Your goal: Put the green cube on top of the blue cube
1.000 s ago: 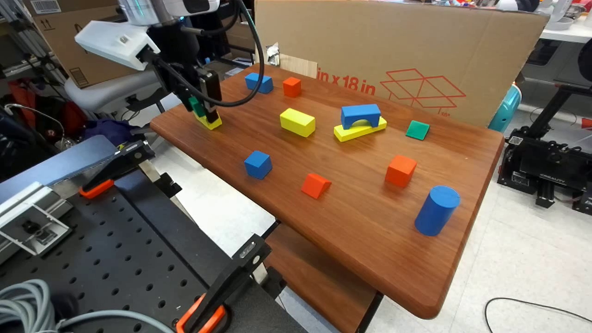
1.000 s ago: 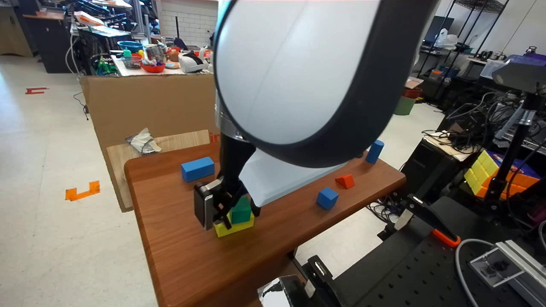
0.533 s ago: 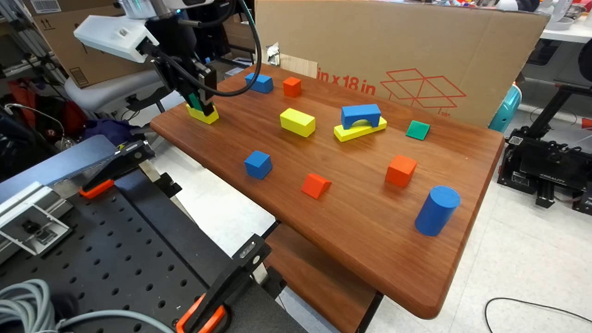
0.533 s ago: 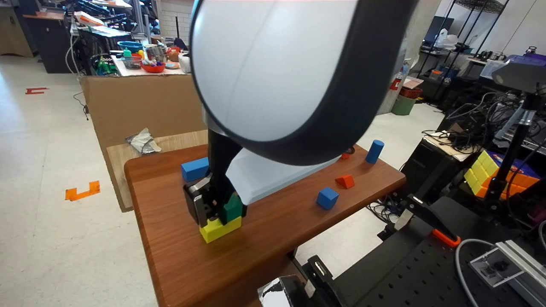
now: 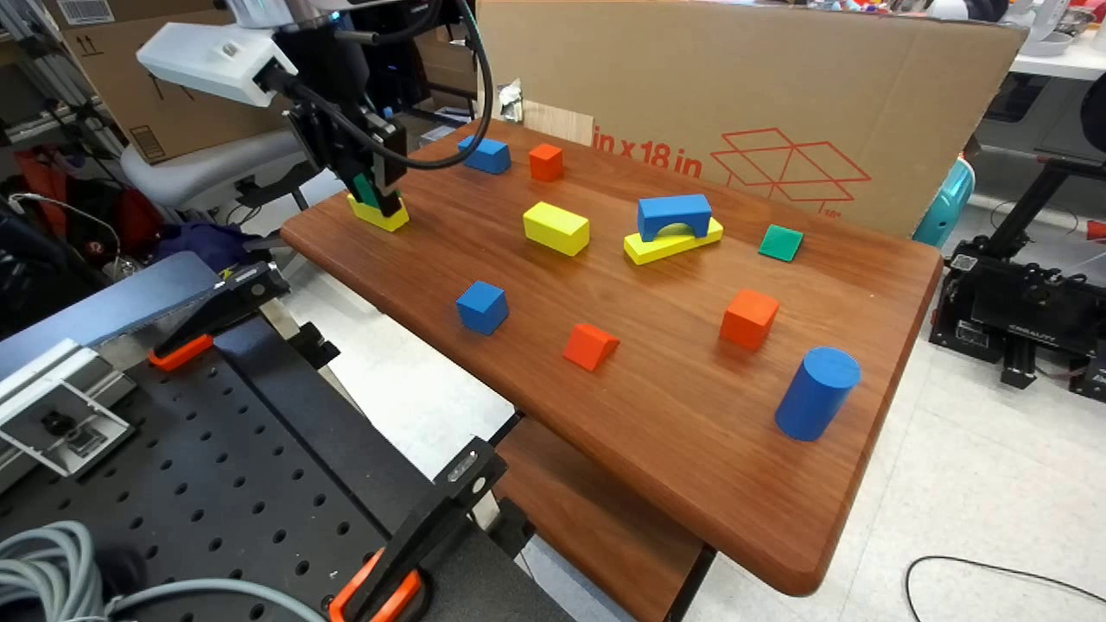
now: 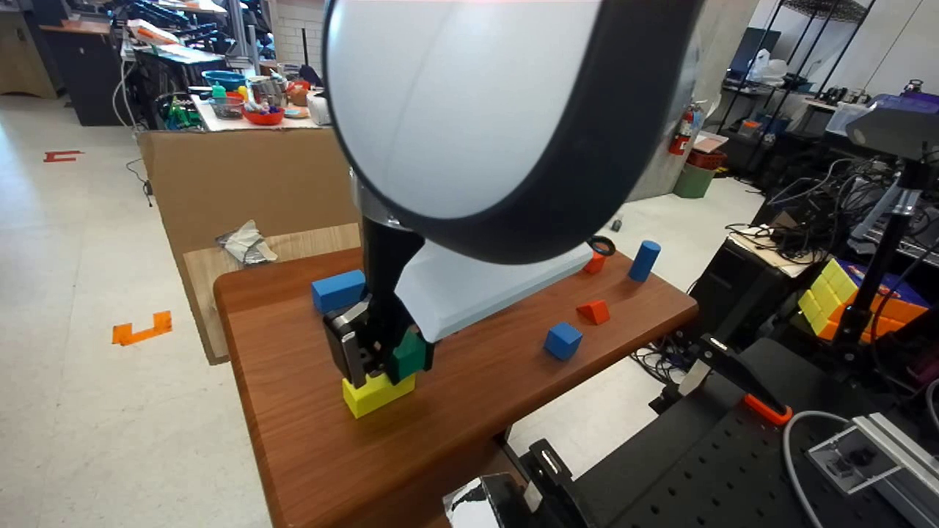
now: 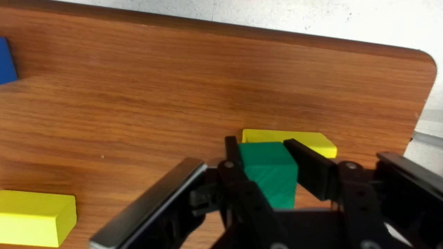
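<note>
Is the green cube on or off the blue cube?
Off: the gripper holds the green cube; the blue cube stands apart, its top bare.

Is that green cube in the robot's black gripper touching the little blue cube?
Apart. In both exterior views, brown wood-grain tabletop shows plainly between the small green cube, held in the black gripper, and the small blue cube.

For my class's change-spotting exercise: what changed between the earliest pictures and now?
In both exterior views, the yellow rectangular block below the gripper shifted left; the gripper, green cube between its fingers throughout, moved slightly upward. The blue cube and blue cylinder stayed put.
</note>
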